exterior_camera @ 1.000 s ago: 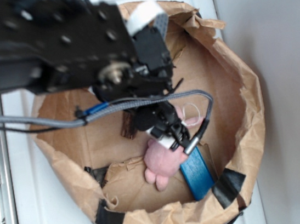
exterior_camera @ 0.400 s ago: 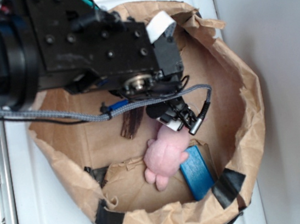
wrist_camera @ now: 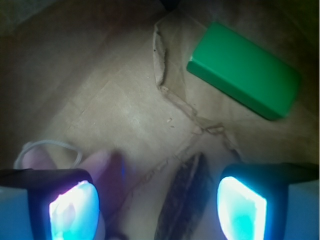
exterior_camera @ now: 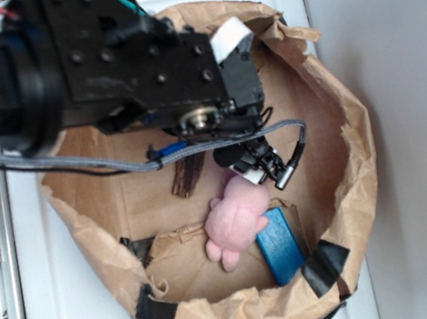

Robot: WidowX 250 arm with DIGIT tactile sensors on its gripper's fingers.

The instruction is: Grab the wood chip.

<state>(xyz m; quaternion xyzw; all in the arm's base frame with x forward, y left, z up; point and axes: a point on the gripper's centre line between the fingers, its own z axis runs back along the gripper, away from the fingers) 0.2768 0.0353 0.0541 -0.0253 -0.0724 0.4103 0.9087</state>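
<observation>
Setting: brown paper bag (exterior_camera: 359, 187) with rolled-down sides, seen from above.
Plush (wrist_camera: 102, 167): pink, soft, at left beside the left finger.
Gripper (wrist_camera: 157, 200): spread wide, holding nothing.
Wood chip (wrist_camera: 187, 192): dark, streaky sliver on the bag floor between the fingers, nearer the right one.
Handling: likely light, stiff, brittle; pinch across its narrow middle.
Block (wrist_camera: 245, 70): green, far right.

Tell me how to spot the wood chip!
Look inside the brown paper bag, beside the pink plush. The wood chip is the thin, streaky, dark brown strip; the blue block and green block are smooth and bright.
</observation>
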